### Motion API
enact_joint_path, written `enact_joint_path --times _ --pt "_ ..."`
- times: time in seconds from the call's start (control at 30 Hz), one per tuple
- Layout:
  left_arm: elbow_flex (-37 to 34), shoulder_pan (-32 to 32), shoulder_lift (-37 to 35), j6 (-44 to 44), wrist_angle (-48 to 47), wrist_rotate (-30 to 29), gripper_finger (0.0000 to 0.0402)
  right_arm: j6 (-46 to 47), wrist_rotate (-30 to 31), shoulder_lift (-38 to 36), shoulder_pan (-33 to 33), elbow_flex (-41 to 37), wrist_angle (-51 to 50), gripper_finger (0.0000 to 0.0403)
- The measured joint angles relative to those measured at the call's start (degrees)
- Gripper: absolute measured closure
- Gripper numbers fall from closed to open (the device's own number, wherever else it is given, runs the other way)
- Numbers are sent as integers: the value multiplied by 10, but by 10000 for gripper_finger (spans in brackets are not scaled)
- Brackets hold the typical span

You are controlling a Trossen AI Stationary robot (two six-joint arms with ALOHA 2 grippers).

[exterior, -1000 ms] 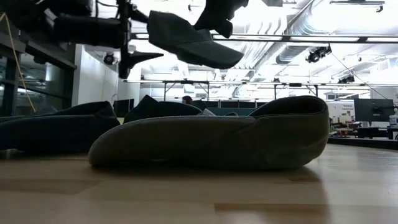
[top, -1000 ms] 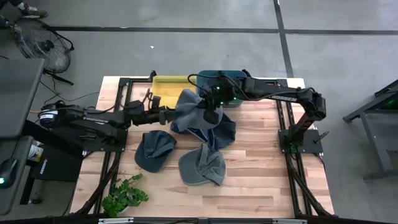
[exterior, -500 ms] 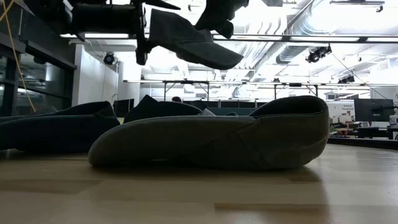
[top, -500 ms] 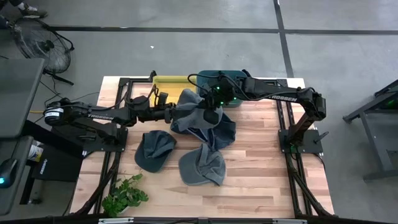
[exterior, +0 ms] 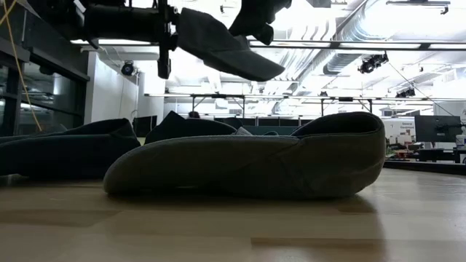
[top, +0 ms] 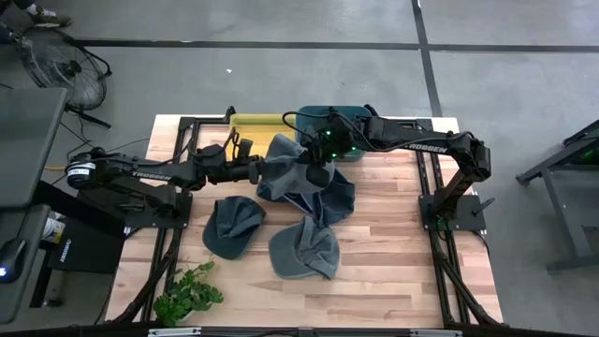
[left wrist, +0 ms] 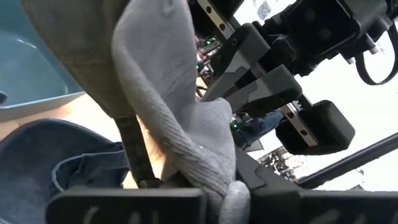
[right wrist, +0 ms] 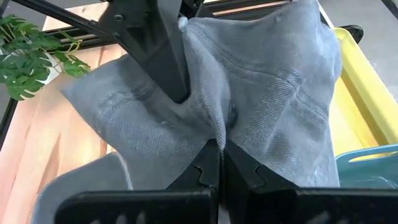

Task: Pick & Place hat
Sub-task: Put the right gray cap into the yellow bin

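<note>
A grey cloth hat [top: 292, 161] hangs in the air over the table's far middle, between my two grippers. It also shows in the low view [exterior: 226, 47]. My left gripper [top: 257, 171] is at the hat's left edge and shut on it. My right gripper [top: 319, 174] is shut on the hat's right part. Three more dark hats lie on the table: one at the near left [top: 232, 225], one at the near middle [top: 304, 251], one under the raised hat [top: 329, 201]. My left gripper pinches a bunched fold of the hat's left edge [left wrist: 219, 182] between its two fingers, coming level from the table's left. The hat is lifted clear of the table. My right gripper pinches a gathered fold of the hat's cloth [right wrist: 219, 132] between its two fingers, coming from the table's right and slanting down. The cloth spreads out beyond the fingers, clear of the table.
A yellow bin [top: 255, 125] and a teal bin [top: 342, 122] stand side by side at the table's far edge, just behind the raised hat. A green plant [top: 187, 296] stands at the near left corner. The table's near right part holds bare wood [top: 393, 253].
My left gripper has gone toward the table's right edge and reached the raised hat's left edge, which now lies between its fingers. The hat has stayed raised in my right gripper.
</note>
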Motion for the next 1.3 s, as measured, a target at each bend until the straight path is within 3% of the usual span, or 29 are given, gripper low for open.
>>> enact_joint_path --times 0.37,0.77,0.93,1.3 --pt "0 0 0 13 3 -12 398 1 0 -1 0 0 -6 395" --pt "0 25 -6 23 4 3 400 35 15 -48 -14 0 -33 280" --pt "0 79 -33 24 -3 52 401 57 15 -76 -13 0 -93 256" --pt "-1 256 -96 92 -102 187 401 99 31 -92 50 -2 -219 253"
